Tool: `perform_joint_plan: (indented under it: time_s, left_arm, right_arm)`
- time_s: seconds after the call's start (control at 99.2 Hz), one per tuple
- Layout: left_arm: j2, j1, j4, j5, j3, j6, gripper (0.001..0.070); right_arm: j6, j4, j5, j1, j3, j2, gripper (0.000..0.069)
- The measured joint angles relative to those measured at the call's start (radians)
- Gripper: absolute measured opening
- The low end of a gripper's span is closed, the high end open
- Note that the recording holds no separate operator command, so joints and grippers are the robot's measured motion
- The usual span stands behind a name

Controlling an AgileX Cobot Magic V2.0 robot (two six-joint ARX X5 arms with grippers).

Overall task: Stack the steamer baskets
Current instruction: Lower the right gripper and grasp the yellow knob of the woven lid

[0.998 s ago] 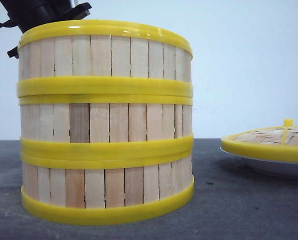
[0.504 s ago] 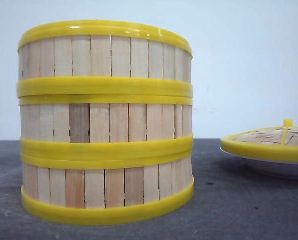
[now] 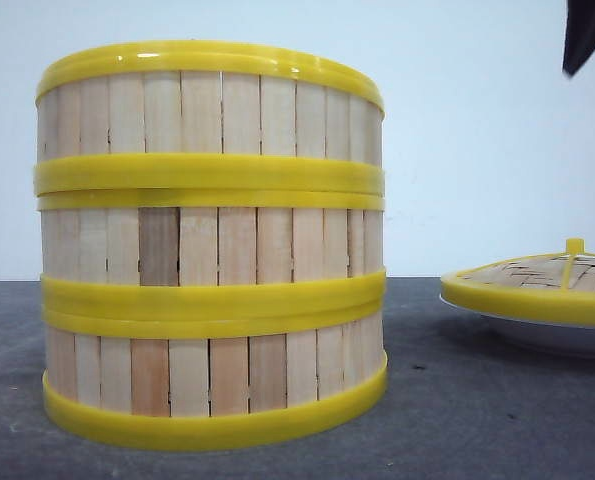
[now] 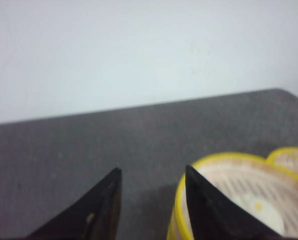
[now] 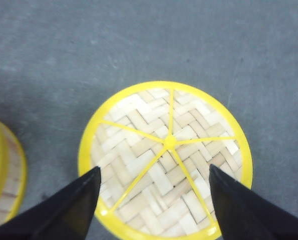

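Three steamer baskets (image 3: 212, 245) stand stacked in one straight column at the left of the front view, wood slats between yellow rims. In the left wrist view my left gripper (image 4: 152, 170) is open and empty. It hangs beside the top basket's yellow rim (image 4: 224, 158), one finger overlapping the rim in the picture. My right gripper (image 5: 154, 169) is open and empty above the woven lid (image 5: 165, 150), its fingers spread over the lid's near part. The stack's edge (image 5: 1, 170) shows at the side of that view.
The domed bamboo lid (image 3: 542, 280) with its yellow knob rests on a white plate (image 3: 552, 335) at the right. A dark part of the right arm (image 3: 585, 35) hangs at the top right. Grey table (image 3: 477, 420) lies between stack and plate.
The left arm's dark body behind the stack's top left has gone from the front view. A dark part of the right arm has come in at the top right. The stack has not moved.
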Motion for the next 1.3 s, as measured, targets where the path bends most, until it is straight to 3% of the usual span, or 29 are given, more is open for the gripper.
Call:
perform_joint_plan:
  time_s: [0.081, 0.343, 0.575, 0.787, 1.119, 1.301]
  left_arm:
    - [-0.057, 0.000, -0.026, 0.030, -0.056, 0.000, 0.0233]
    - [-0.132, 0.000, -0.097, 0.037, -0.074, 0.000, 0.0233]
    - [-0.132, 0.000, -0.103, 0.037, -0.074, 0.000, 0.0233]
    - [-0.132, 0.001, -0.103, 0.037, -0.074, 0.006, 0.0233]
    - [-0.132, 0.001, -0.102, 0.037, -0.074, 0.007, 0.0233]
    - [-0.132, 0.001, -0.102, 0.037, -0.074, 0.011, 0.0233]
  right_arm:
    - [0.000, 0.029, -0.046, -0.056, 0.000, 0.062, 0.0415]
    - [0.000, 0.091, -0.176, -0.199, 0.000, 0.251, 0.0415]
    - [0.000, 0.144, -0.191, -0.211, 0.000, 0.360, 0.0411]
    - [0.000, 0.192, -0.192, -0.211, 0.000, 0.408, 0.0292]
    - [0.000, 0.209, -0.192, -0.211, 0.000, 0.460, 0.0261]
    - [0.000, 0.233, -0.192, -0.211, 0.000, 0.460, 0.0140]
